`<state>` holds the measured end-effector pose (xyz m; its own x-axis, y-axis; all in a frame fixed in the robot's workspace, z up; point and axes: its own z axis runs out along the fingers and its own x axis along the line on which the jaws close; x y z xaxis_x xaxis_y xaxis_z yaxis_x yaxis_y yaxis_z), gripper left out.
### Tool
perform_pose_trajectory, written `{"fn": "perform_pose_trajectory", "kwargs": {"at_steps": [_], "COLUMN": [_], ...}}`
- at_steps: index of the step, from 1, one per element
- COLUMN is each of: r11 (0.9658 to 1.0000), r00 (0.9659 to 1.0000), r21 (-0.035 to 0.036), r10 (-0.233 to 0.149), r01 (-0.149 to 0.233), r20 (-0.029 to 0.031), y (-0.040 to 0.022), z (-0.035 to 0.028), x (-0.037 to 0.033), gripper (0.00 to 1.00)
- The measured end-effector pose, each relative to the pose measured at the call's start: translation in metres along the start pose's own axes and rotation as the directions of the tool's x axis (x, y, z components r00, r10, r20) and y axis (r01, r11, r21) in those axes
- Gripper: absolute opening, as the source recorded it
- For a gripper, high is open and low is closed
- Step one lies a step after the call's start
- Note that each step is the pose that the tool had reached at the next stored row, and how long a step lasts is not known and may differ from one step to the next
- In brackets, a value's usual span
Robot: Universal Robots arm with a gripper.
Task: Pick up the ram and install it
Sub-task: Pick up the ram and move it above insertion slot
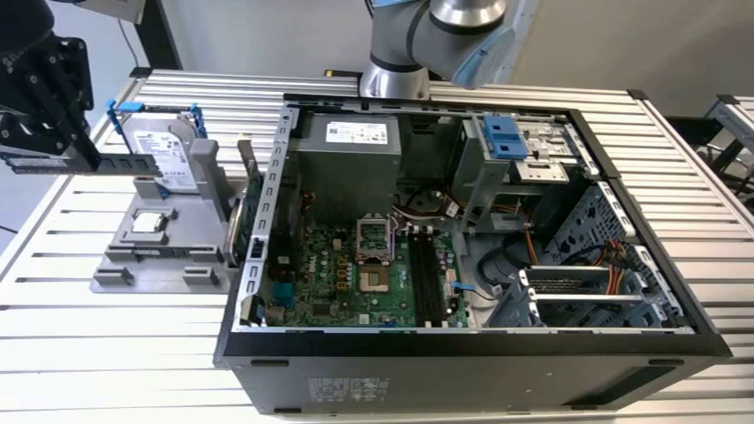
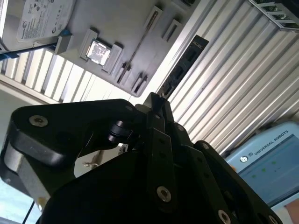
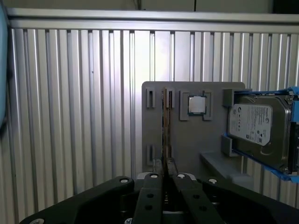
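My gripper (image 1: 65, 150) is high at the exterior view's left, shut on the ram (image 1: 118, 164), a long dark stick held level in the air. In the second wrist view the fingers (image 2: 156, 109) pinch the middle of the ram (image 2: 184, 63), which sticks out over the ribbed table. The first wrist view shows the ram (image 3: 165, 123) edge-on between the fingertips (image 3: 154, 170), well above the grey parts holder (image 3: 154, 135). The open computer case (image 1: 471, 349) lies to the exterior view's right, with black memory slots (image 1: 426, 278) on its green motherboard (image 1: 335, 269).
The grey holder (image 1: 154, 252) carries a processor chip (image 1: 147, 223) and a silver hard drive (image 1: 165, 155) in a blue frame. The arm's base (image 1: 395, 75) stands behind the case. A teach pendant (image 2: 271, 163) lies off the table's edge.
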<state>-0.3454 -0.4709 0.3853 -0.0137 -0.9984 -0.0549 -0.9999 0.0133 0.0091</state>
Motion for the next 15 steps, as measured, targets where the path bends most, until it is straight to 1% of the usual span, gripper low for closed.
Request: {"fn": "perform_pose_trajectory", "kwargs": {"at_steps": [11,15], "r11": [1.0000,1.0000], "r00": [1.0000,1.0000], "r21": [-0.0007,-0.0013], "r10": [0.000,0.000], "r01": [0.000,0.000], "r20": [0.0001,0.0000], "y": [-0.0244,-0.0348], "z": [-0.0001,-0.0003], "x": [-0.0004,-0.0005], "gripper": [0.00,0.00]}}
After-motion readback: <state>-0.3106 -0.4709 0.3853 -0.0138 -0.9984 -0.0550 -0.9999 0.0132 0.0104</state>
